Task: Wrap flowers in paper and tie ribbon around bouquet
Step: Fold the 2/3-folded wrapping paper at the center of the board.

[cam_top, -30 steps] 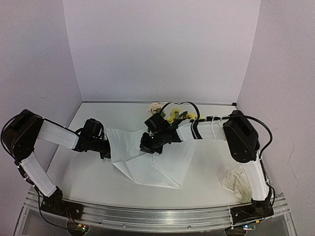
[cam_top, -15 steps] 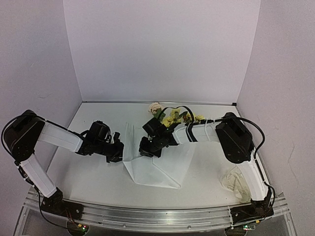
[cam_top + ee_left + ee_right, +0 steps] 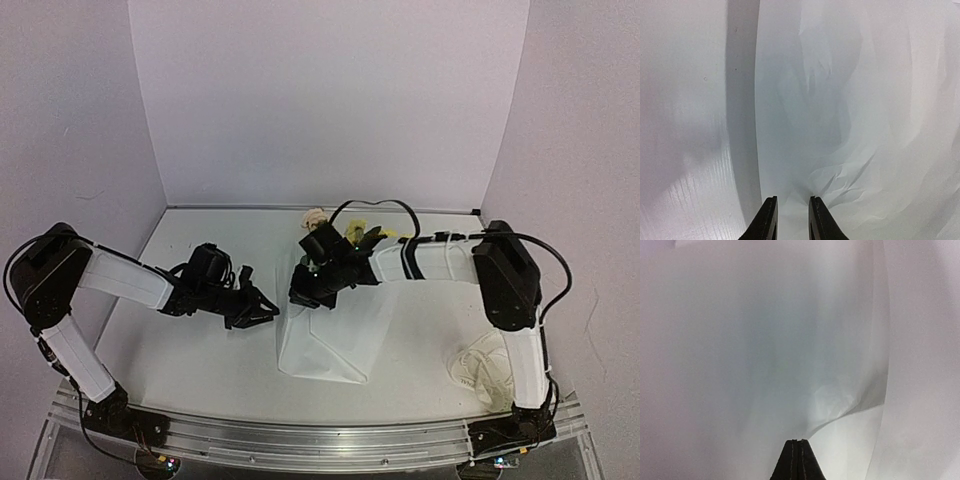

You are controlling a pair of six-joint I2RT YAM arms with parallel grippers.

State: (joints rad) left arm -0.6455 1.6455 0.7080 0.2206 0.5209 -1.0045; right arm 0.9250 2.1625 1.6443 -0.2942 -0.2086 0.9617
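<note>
The white desk (image 3: pixel 180 360) carries the paper (image 3: pixel 335 345), folded into a narrow, creased packet. Its long axis runs from the far middle of the desk toward the near edge, and it narrows slightly toward the near end.

The right claw (image 3: pixel 303 297) sits at the packet's far end. Its fingers are pressed together, with the tips at a curled paper edge. I cannot tell whether any sheet is pinched there.

The left claw (image 3: pixel 265 312) lies just beside the packet's left edge and points at it. Its fingers are a little apart, and nothing is plainly caught between them. The paper is therefore to this claw's right. For the next fold or roll across the packet, I judge the left arm to be the nearer one to that free side.

The flowers (image 3: pixel 352 235) show past the right arm at the far end, their stems hidden. The ribbon (image 3: pixel 478 368) is heaped near the right arm's base, well apart from both claws.
</note>
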